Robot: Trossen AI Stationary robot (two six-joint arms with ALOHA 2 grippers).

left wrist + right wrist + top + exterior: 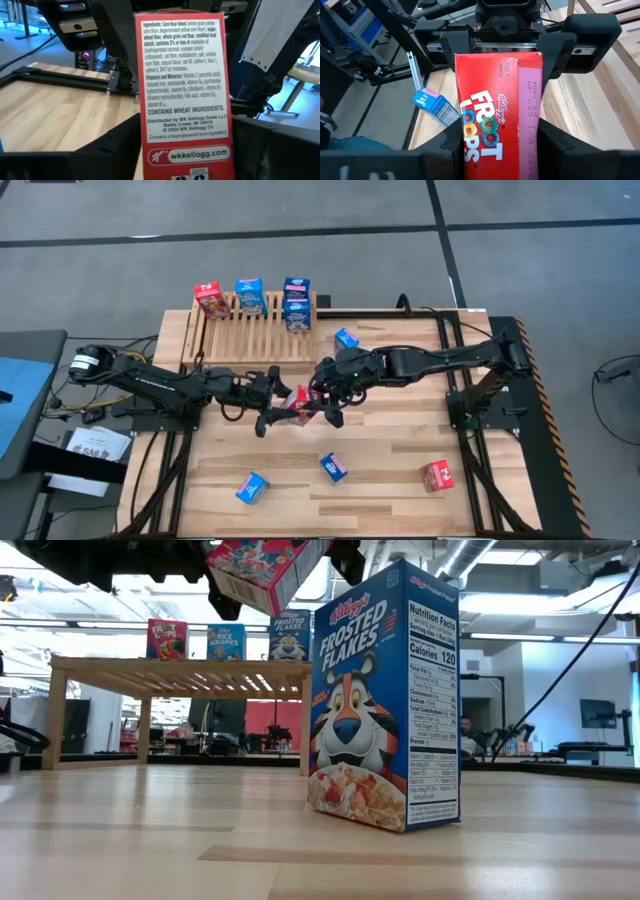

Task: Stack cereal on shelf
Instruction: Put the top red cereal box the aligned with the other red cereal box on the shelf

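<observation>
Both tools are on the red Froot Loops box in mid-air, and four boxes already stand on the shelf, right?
Right: the high view shows four boxes on the shelf. The rest holds too: the left tool and right tool both grip the red Froot Loops box above the table.

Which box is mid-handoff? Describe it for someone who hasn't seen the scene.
Look in front of the slatted wooden shelf, at mid-table where both arms meet. The red Froot Loops box hangs above the table between the left gripper and right gripper; every other box rests on something.
</observation>
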